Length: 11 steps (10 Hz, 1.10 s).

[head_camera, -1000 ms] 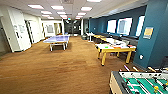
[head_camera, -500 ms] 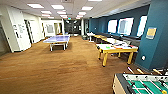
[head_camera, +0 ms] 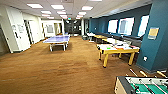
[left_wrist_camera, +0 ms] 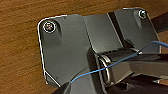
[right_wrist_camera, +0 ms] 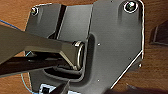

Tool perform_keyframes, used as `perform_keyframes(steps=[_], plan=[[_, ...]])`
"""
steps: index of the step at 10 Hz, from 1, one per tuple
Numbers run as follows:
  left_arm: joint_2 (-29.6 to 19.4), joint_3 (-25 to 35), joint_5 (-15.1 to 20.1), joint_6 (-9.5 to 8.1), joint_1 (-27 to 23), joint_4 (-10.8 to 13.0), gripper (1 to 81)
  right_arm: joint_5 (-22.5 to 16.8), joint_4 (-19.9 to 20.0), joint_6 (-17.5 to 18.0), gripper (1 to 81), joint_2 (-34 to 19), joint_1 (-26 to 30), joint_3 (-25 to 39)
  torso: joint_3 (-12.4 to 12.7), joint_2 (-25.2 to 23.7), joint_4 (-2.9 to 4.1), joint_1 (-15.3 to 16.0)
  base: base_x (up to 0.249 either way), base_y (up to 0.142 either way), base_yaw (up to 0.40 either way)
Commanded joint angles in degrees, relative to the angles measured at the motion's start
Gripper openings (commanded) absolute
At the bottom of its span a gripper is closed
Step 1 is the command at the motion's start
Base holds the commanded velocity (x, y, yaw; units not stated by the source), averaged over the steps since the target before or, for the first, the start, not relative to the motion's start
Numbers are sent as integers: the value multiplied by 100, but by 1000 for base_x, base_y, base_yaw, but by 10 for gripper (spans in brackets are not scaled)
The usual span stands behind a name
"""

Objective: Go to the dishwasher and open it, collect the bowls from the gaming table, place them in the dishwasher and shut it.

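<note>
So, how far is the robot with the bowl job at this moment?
Nothing looks finished yet. A green bowl is on the white top of the yellow-framed gaming table, ahead on the right across the brown floor, so collecting it is not done. The foosball table is close by on the right. Loading and closing the dishwasher remain.

Bright, even light falls from the white rectangular ceiling panels (head_camera: 57, 6) and the glaring blown-out windows in the blue wall (head_camera: 126, 25); the head view is soft and blurred, bowed at its edges.
</note>
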Motion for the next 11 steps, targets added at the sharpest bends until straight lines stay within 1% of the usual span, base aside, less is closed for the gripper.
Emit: perform_keyframes(steps=[1, 11], plan=[[-23, -13, 309, 11, -320, -36, 811, -276, -12, -15, 811, 21, 274, -5, 0, 0, 0, 5, 133, 0, 0], [4, -13, 309, 11, -319, -36, 811, -276, -3, -15, 811, 30, 283, 12, 0, 0, 0, 5, 133, 0, 0]])
